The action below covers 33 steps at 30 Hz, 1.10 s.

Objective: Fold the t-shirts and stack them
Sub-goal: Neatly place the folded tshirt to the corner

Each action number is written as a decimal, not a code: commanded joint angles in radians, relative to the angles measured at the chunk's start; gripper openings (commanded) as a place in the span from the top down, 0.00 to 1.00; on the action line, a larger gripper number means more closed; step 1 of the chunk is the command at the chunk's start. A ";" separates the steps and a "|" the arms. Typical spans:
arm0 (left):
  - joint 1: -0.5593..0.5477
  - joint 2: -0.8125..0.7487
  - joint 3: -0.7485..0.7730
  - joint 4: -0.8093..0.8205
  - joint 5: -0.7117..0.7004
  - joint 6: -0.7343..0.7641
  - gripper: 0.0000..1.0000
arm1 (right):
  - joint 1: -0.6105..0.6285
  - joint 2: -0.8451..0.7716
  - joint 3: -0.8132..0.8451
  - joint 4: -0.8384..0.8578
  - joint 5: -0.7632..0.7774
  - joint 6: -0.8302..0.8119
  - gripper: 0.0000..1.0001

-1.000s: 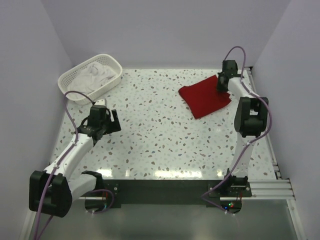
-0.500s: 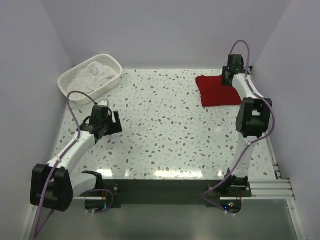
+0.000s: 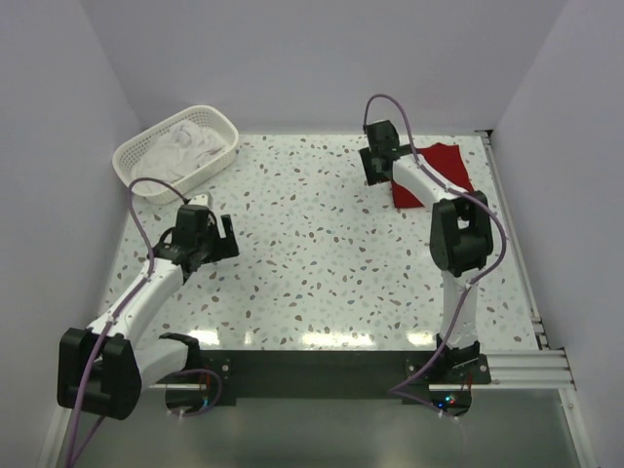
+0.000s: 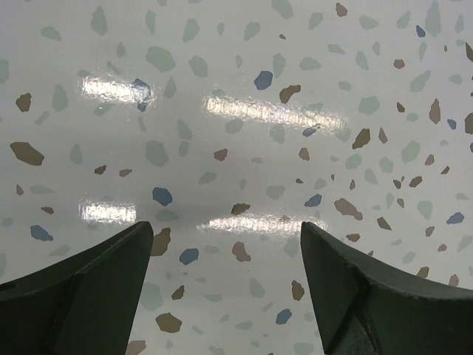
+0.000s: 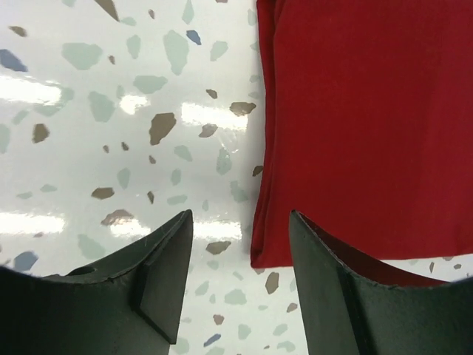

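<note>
**Red shirt folded, whites not yet started**

The red t-shirt (image 3: 447, 164) lies folded flat at 1 o'clock on the desk (image 3: 322, 253), near the far right edge. The right gripper (image 5: 240, 222) is about half open and holds nothing. It hangs at the shirt's 9 o'clock edge, with one finger over the fold's corner; I cannot tell whether it touches. The left gripper (image 4: 222, 229) is wide open and empty, over bare desk at 9 o'clock. The white t-shirts (image 3: 190, 141) sit bunched in the basket (image 3: 124, 156) at 10 o'clock, well apart from the red one.

Risks:
- If the right gripper drops or sweeps toward 3 o'clock, a finger could catch the corner and peel the fold open.
- The whites look tangled, so pulling one may drag another out or tip the light basket.
- The stack spot sits close to the desk edge, so a sloppy placement could hang a shirt over it.
</note>
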 commanded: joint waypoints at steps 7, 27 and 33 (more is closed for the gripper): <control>0.007 -0.019 0.017 0.038 0.019 0.018 0.14 | -0.022 0.156 0.106 -0.039 0.133 -0.032 0.45; 0.007 0.062 0.026 0.038 0.016 0.015 0.14 | -0.120 0.411 0.288 0.120 0.403 -0.333 1.00; 0.007 0.107 0.027 0.047 0.016 0.016 0.14 | -0.184 0.505 0.397 0.201 0.391 -0.466 1.00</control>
